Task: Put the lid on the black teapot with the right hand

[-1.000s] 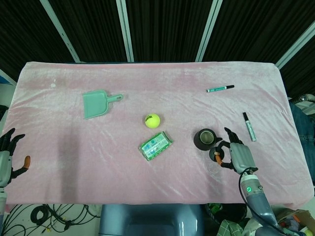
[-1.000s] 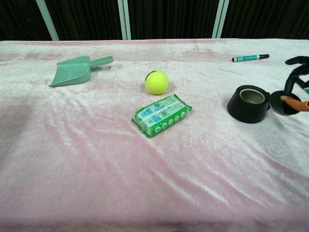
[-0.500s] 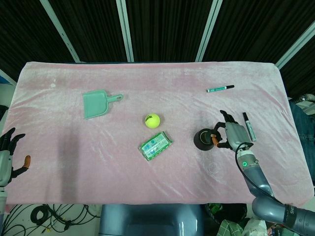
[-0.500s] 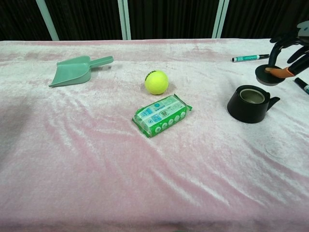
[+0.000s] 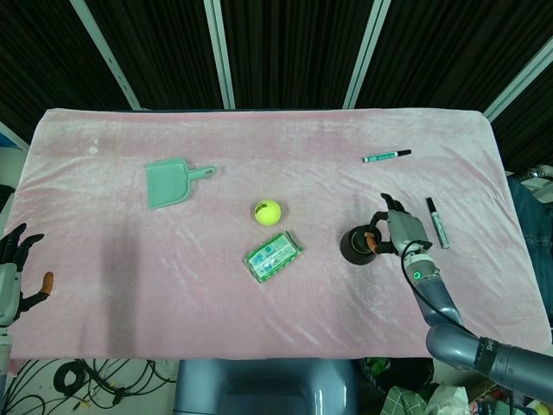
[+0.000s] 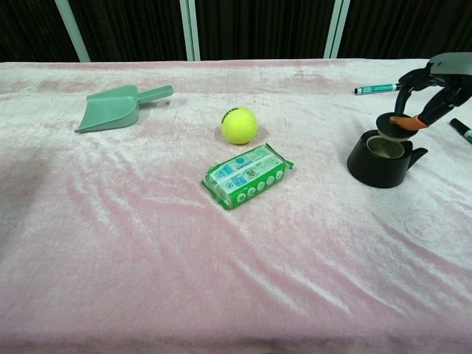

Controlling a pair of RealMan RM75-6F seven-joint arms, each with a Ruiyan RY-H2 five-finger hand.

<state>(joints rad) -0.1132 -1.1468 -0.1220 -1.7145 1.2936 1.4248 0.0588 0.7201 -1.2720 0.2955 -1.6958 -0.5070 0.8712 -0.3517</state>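
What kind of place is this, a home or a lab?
Most likely a robotics lab: unrelated props, such as a dustpan and tennis ball, lie on a pink cloth-covered table, with loose cables on the floor below.

My head view looks down from high above the table [image 5: 259, 138] and takes in its whole pink top. My chest view sits low at the near edge, facing across the table, much closer. Both views share the black teapot [image 6: 380, 160] and the things left of it.
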